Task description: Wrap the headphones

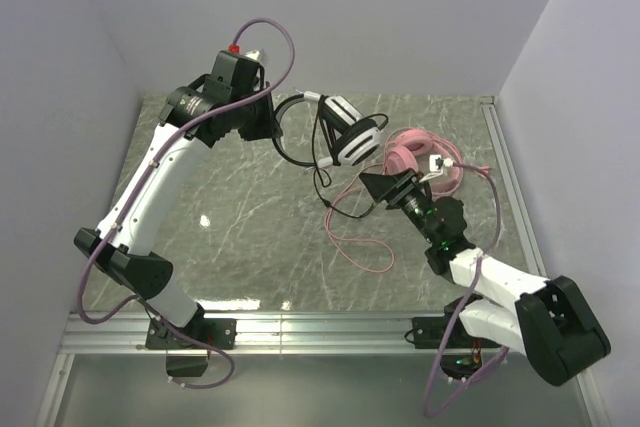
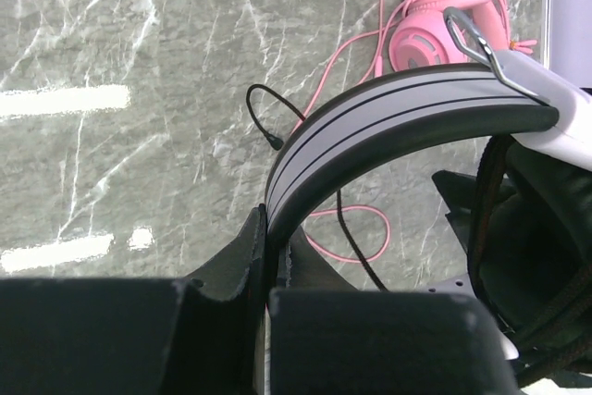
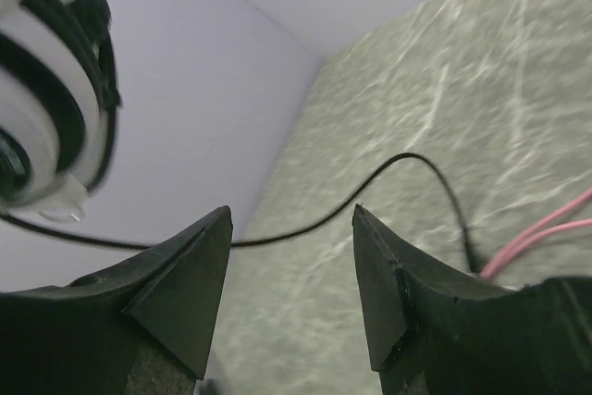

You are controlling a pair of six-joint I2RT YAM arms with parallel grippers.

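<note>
My left gripper (image 1: 274, 125) is shut on the grey-striped headband (image 2: 388, 122) of the black and white headphones (image 1: 345, 137) and holds them above the table at the back. Their black cable (image 1: 330, 192) hangs down to the marble. My right gripper (image 1: 383, 187) is open, just below the ear cups (image 3: 46, 108). The black cable (image 3: 370, 187) runs across just beyond its fingertips, and nothing is between them. The pink headphones (image 1: 420, 157) lie on the table at the right, behind the right gripper, with their pink cable (image 1: 360, 242) looped across the marble.
The marble table (image 1: 230, 207) is closed in by white walls at the back, left and right. A metal rail (image 1: 320, 327) runs along the near edge by the arm bases. The pink cable (image 2: 356, 228) loops below the held headband.
</note>
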